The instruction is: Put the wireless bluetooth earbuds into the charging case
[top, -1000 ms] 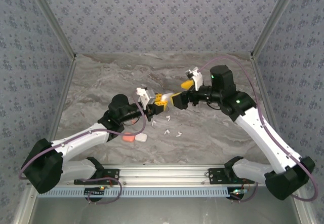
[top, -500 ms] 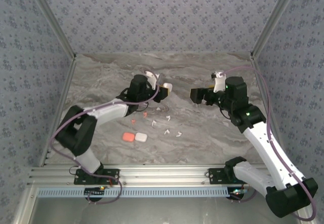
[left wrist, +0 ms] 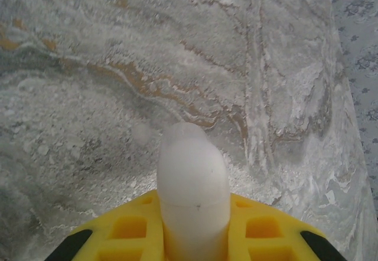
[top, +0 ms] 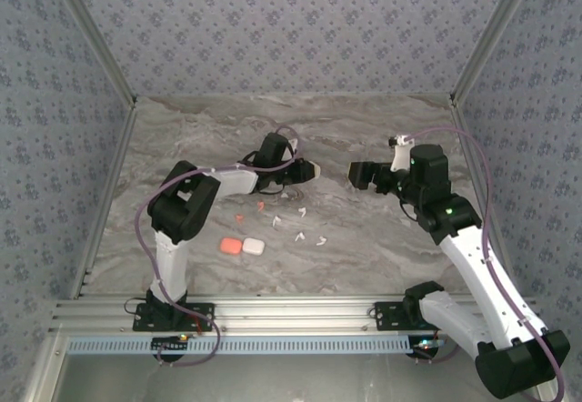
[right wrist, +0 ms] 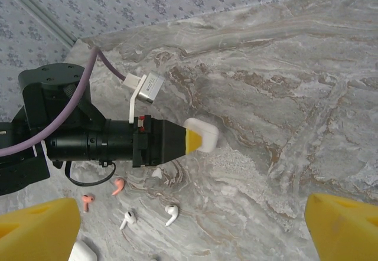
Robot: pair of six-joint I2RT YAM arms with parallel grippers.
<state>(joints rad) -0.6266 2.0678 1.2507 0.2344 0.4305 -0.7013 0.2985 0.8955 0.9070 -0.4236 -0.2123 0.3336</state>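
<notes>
My left gripper (top: 305, 171) is shut on a white charging case (top: 312, 169) and holds it just above the marble mid-table. In the left wrist view the case (left wrist: 192, 181) stands between the yellow fingers (left wrist: 127, 231), a thin seam across it. My right gripper (top: 359, 175) hangs open to the right of it, a short gap away, and points at it. From the right wrist the case (right wrist: 202, 136) shows beyond my wide-apart right gripper (right wrist: 189, 228). White earbuds (right wrist: 172, 214) (right wrist: 129, 218) and coral-red earbuds (right wrist: 119, 185) (right wrist: 88, 200) lie loose on the table below the left gripper.
A coral case (top: 231, 246) and a second white case (top: 254, 246) lie side by side nearer the front edge. More white earbuds (top: 297, 236) (top: 319, 240) lie right of them. Patterned walls close in the table (top: 382, 238) on three sides.
A second ago the two grippers met at the centre. They have parted: the left one carried the white case back and to the right, and the right one drew off to the right.
</notes>
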